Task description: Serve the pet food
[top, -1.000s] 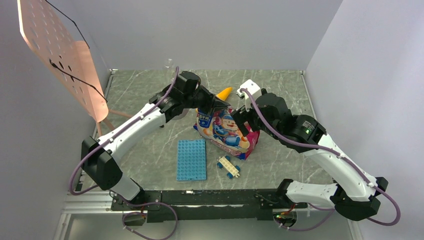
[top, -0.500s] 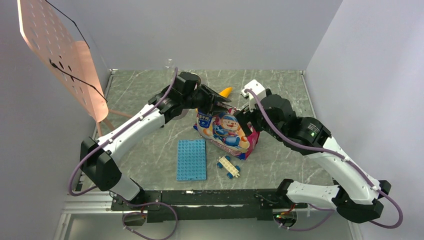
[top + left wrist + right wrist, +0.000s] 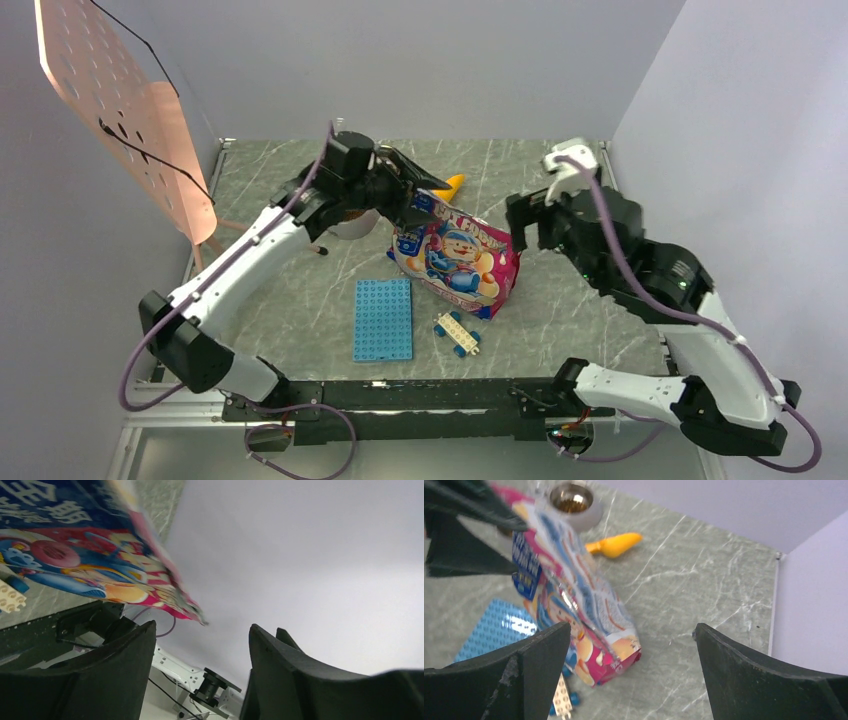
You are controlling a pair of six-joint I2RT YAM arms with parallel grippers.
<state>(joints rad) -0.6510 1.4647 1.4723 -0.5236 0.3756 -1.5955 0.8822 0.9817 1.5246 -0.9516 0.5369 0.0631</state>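
Note:
The pet food bag (image 3: 455, 255), glossy pink, white and blue, slumps on the table, blurred in both wrist views (image 3: 75, 555) (image 3: 579, 600). My left gripper (image 3: 420, 195) hovers open just beyond the bag's top-left corner, nothing between its fingers (image 3: 202, 645). My right gripper (image 3: 520, 225) stands open to the bag's right, apart from it, its jaws wide over bare table (image 3: 631, 630). A steel bowl (image 3: 574, 502) behind the bag shows brown pellets inside; the left arm mostly hides it in the top view. The yellow scoop (image 3: 452, 183) (image 3: 616, 544) lies behind the bag.
A blue studded baseplate (image 3: 382, 318) and a small brick car (image 3: 457, 332) lie in front of the bag. A copper perforated panel (image 3: 120, 100) leans at the far left. A clear bottle (image 3: 340, 127) stands at the back wall.
The left gripper opened, let go of the bag's top and drew back left. The right gripper pulled away up and to the right. The bag has stayed about where it was.

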